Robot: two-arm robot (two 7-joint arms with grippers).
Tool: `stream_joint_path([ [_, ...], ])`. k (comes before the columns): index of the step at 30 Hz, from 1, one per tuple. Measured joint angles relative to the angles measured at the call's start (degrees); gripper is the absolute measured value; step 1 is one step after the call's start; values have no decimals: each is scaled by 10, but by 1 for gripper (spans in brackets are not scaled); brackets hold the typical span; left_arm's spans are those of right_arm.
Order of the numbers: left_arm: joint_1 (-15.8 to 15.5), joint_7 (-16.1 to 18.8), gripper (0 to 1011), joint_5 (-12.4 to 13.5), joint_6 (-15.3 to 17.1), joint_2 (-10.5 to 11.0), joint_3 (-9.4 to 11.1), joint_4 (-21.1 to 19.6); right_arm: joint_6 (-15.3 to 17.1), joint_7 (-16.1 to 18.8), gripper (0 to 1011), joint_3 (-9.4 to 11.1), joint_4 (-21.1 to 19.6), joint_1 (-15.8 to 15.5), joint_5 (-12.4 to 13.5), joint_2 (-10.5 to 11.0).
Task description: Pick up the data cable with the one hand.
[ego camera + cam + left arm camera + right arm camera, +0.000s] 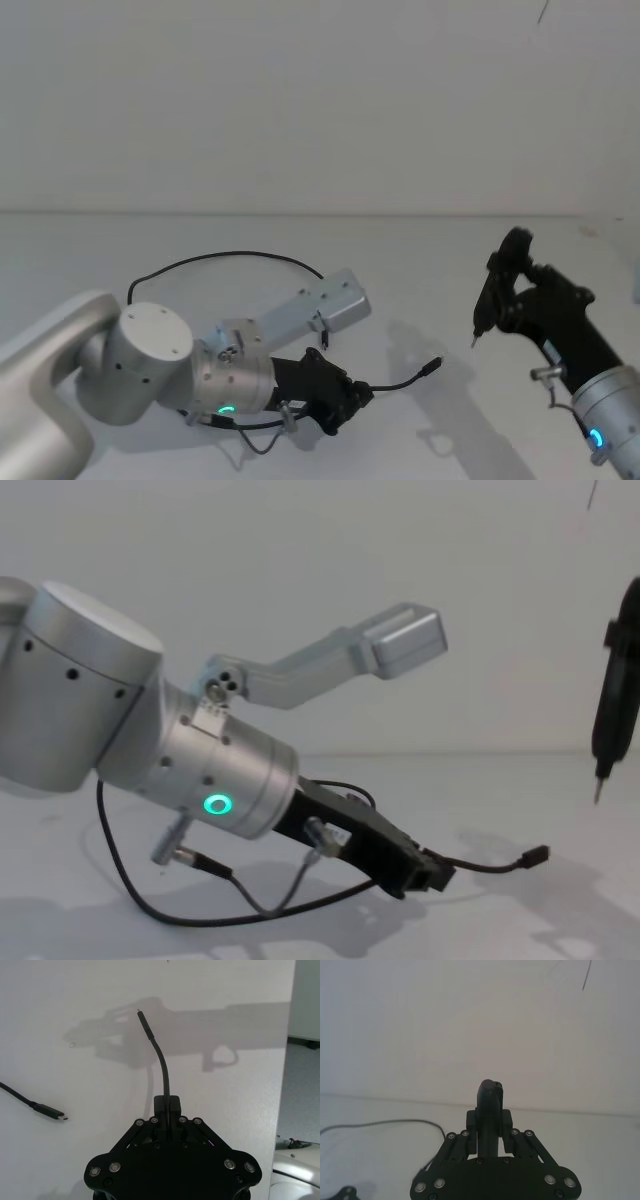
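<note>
Left wrist view: left end effector (167,1106) grips data cable (161,1058) near one end.

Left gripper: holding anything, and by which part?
The left gripper is shut on the data cable, pinching it a short way behind one plug, which juts out past the fingertips.

The left gripper (358,393) is low at the front middle of the table (420,250). The data cable (235,254) loops behind it, passes between its pinched jaws and sticks out to the right, up off the table, while its other end lies on the table. Well apart on the right, the right gripper (515,292) grips the pen-shaped tool (488,300), tip down above the table.
</note>
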Motion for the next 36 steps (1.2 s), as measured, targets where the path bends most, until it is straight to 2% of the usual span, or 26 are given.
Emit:
stream_joint_path([
  [12, 5, -25, 44, -9, -37, 52, -11, -38, 43, 11, 279, 34, -32, 9, 66, -13],
  [17, 7, -29, 44, -14, -45, 63, -15, -47, 60, 13, 279, 41, -38, 12, 89, -17],
  [26, 10, -33, 44, -18, -55, 77, -20, -57, 86, 13, 279, 47, -38, 18, 128, -29],
  [36, 11, -36, 44, -20, -59, 84, -22, -63, 94, 12, 279, 45, -16, 27, 154, -42],
])
